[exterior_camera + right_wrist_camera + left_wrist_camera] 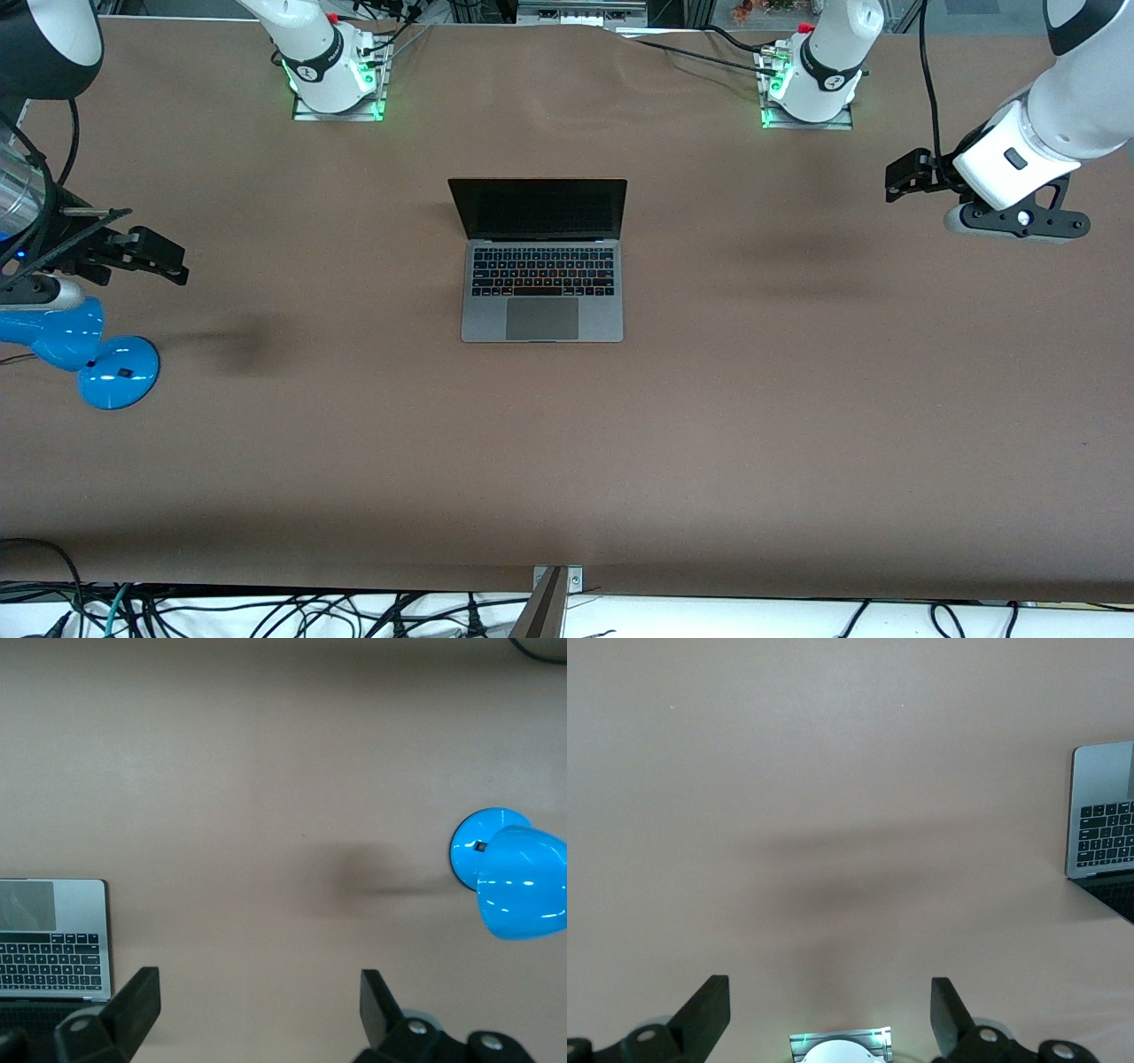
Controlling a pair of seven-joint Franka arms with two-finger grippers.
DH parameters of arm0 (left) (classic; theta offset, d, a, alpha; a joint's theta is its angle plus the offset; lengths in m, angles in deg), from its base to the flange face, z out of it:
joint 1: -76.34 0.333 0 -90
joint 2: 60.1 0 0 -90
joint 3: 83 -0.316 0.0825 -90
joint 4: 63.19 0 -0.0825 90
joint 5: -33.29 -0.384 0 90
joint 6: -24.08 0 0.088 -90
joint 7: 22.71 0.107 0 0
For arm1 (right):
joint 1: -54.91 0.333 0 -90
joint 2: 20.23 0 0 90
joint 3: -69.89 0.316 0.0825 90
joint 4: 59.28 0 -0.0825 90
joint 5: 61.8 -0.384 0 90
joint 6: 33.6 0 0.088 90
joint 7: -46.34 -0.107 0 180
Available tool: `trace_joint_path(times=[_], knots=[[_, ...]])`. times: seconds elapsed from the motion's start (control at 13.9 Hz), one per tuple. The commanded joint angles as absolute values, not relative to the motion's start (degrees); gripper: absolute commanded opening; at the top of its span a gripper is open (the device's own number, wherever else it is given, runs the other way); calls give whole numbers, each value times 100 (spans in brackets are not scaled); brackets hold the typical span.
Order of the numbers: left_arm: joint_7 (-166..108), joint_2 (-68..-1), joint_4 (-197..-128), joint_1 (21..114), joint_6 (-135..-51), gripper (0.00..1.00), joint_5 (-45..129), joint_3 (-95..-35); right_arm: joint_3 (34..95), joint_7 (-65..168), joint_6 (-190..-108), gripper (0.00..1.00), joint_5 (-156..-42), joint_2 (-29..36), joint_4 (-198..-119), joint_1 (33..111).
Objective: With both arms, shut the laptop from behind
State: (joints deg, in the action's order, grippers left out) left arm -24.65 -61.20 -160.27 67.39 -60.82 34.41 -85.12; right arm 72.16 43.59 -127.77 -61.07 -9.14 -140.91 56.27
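Observation:
The grey laptop (542,266) stands open in the middle of the brown table (567,443), its black screen upright and facing the front camera. Its keyboard edge shows in the left wrist view (1103,811) and in the right wrist view (53,939). My left gripper (904,177) hangs open and empty above the table at the left arm's end, well apart from the laptop. My right gripper (164,257) hangs open and empty above the table at the right arm's end, also well apart from it. Bare table lies under both grippers.
A blue lamp (97,354) with a round base stands at the right arm's end, just under my right gripper; it also shows in the right wrist view (509,873). The two arm bases (337,80) (811,84) stand along the table's back edge. Cables hang past the front edge.

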Motion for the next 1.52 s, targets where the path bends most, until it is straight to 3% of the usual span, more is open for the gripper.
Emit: trace_joint_path(times=[0.0,0.58,1.15,1.44], knots=[[-2420,-6045,-15846,6764,-5950,100,3532,-8511,7235,4396,-12677,100,-6110,-986,-14049,5614],[-2429,-6036,-15829,6764,-5950,100,3514,-8493,7244,4414,-12685,100,-6119,-977,-14049,5614],[-2195,-5729,-15302,6773,-5862,100,3532,-8485,7279,4467,-12555,100,-6136,-951,-14075,5622],[-2979,-5729,-15284,6632,-5854,100,3593,-8047,7288,4475,-12072,100,-7163,-872,-14119,5692]])
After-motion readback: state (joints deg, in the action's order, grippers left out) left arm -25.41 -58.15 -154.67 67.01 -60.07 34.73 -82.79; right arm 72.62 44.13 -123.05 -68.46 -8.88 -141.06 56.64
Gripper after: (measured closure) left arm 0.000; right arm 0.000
